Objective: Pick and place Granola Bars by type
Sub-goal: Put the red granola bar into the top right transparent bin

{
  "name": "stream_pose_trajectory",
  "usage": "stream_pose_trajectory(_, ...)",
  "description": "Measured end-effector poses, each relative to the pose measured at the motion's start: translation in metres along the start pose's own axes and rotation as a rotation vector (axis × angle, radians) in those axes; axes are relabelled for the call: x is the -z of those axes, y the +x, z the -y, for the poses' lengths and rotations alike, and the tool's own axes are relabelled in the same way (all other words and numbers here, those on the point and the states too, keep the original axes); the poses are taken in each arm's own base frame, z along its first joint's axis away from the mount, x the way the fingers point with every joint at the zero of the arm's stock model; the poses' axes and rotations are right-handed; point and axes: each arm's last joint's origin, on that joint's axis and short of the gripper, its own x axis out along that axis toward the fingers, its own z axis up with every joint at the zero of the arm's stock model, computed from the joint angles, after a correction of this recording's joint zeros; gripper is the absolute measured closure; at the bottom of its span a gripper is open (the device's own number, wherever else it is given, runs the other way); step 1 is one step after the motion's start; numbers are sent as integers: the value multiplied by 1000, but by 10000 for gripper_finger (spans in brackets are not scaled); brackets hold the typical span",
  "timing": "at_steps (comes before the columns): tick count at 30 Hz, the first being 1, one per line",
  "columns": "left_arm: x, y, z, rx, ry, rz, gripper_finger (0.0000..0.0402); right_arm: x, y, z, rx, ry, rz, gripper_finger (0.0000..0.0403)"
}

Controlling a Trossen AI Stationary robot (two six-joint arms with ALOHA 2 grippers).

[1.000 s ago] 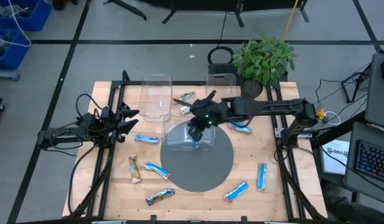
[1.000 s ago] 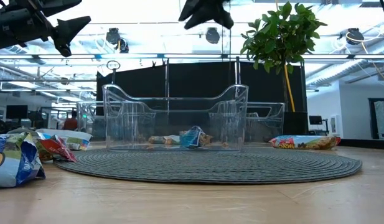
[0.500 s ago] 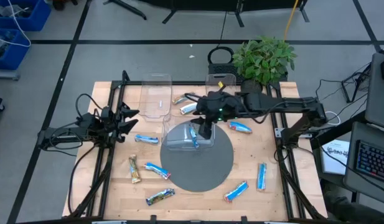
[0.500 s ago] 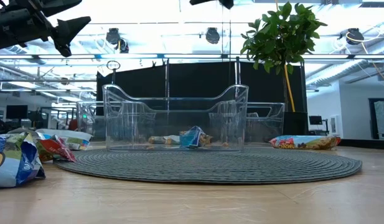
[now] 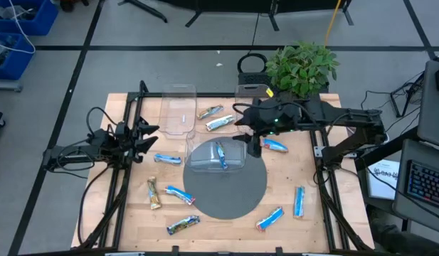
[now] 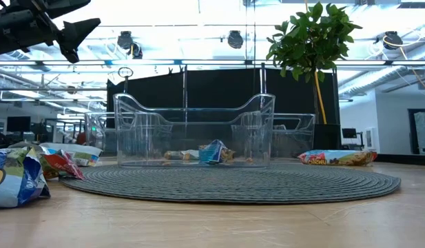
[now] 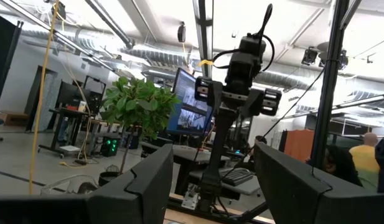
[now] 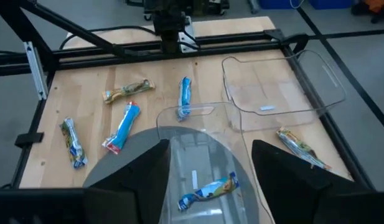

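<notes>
A clear bin (image 5: 205, 158) stands on the round grey mat (image 5: 230, 195) at mid-table, with one blue granola bar (image 5: 220, 154) lying on its floor (image 8: 209, 190). My right gripper (image 5: 252, 146) hovers open and holds nothing, above the bin's right end, its fingers (image 8: 142, 168) wide apart. Other granola bars lie flat on the wood: a tan one (image 5: 210, 112) and a silvery-blue one (image 5: 220, 123) at the far side, blue ones (image 5: 274, 146) (image 5: 167, 159) beside the mat, and several toward the near edge. My left gripper (image 5: 144, 135) waits open at the table's left.
Two more clear bins (image 5: 178, 110) (image 5: 252, 96) stand at the far side of the table, and a potted plant (image 5: 301, 67) sits at the far right corner. Black frame rails (image 5: 127, 178) run along the left and right sides. Bare wood (image 5: 226, 231) shows near the front edge.
My right gripper has risen higher from above the bin on the mat and drawn back toward the table's right edge. The blue bar stays lying on the bin's floor.
</notes>
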Motion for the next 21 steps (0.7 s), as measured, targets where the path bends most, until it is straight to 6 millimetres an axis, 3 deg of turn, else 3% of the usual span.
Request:
stream_pose_trajectory(11, 0, 0, 0, 0, 0, 0, 176, 12, -37, 6, 6, -8, -60, 176)
stream_pose_trajectory(17, 0, 0, 0, 0, 0, 0, 176, 24, -45, 8, -4, -25, -84, 172)
stream_pose_trajectory(21, 0, 0, 0, 0, 0, 0, 176, 42, -44, 5, -122, -29, -137, 173)
